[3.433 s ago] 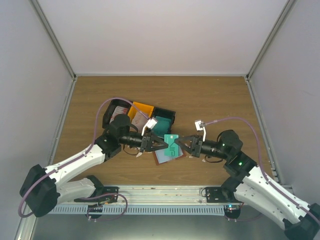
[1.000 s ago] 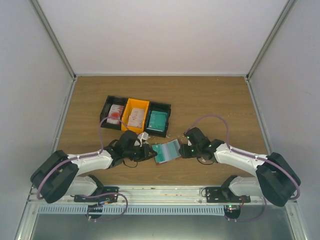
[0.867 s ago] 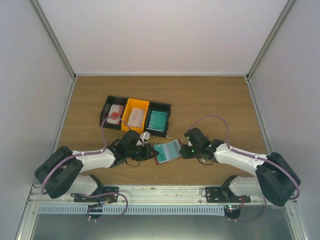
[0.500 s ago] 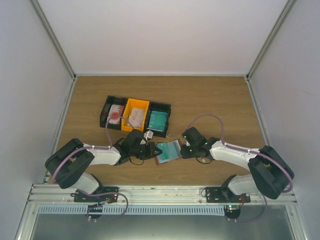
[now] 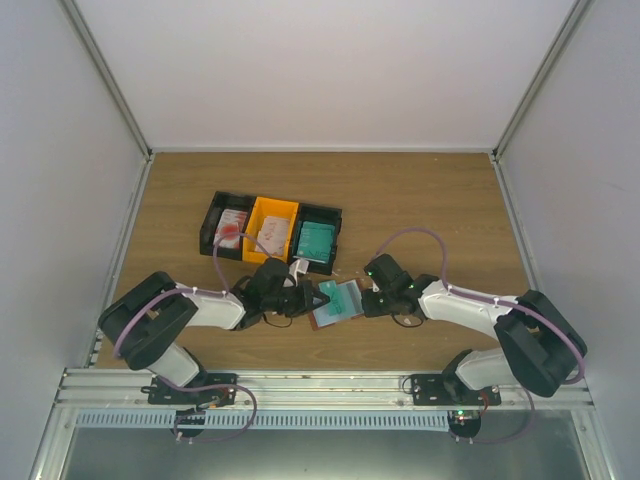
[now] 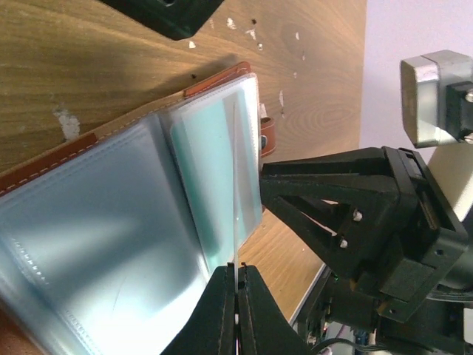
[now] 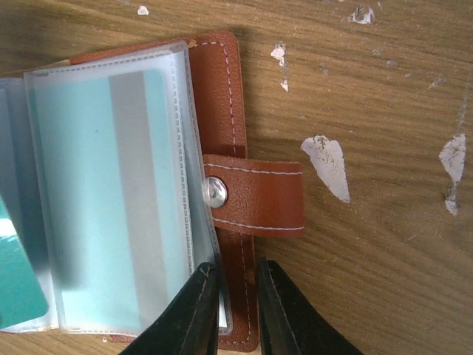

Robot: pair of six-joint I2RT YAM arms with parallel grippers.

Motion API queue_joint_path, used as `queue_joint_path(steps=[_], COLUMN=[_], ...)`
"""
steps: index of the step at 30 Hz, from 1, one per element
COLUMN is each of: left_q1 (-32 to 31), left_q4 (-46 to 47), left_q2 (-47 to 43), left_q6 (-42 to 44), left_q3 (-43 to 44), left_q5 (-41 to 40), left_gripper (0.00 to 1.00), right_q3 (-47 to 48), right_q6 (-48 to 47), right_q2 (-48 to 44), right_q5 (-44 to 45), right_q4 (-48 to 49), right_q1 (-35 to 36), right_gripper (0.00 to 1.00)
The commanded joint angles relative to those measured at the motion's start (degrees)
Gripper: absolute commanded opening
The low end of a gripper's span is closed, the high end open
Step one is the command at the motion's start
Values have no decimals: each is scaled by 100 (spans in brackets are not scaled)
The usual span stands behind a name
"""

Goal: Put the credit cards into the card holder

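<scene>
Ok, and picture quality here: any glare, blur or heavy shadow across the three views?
Top external: even light, soft shadows, the card holder small but clear. Left wrist: pale glare streaks on its clear sleeves, the left gripper soft-focus at the bottom edge. Right wrist: sharp on the snap strap and table, the right gripper blurred, dark shadow beside the strap.

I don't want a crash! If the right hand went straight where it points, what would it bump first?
Probably the brown strap of the card holder, just ahead of the right hand, whose fingers straddle its edge. Height is unclear, so it might slide over.
</scene>
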Motion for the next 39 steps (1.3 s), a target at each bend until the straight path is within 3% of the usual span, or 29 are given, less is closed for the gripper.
queue_joint_path(steps=[1,10,25,29,39], left_q1=[-87,-120,-125,-125,-125], left_q4=[630,851,243,-14,365], left_q2=[301,642,47,267,792], left_q6=[-254,-626,-288,-151,-350], left_q3=[-65,-246,-234,7,169], left_q5=[20,12,-24,3,199], left_gripper=[0,0,0,0,0], right_q3=[-121,-175,-210,-206,-244], right_q6=[6,36,-79,-82,-51], right_q2=[102,52,159,196,248], right_q5=[14,15,-20,-40,-123], right_q4=[-264,-221,-228,-199,-115], right_q1=[14,14,12,14,42], right_gripper=[17,17,17,17,16])
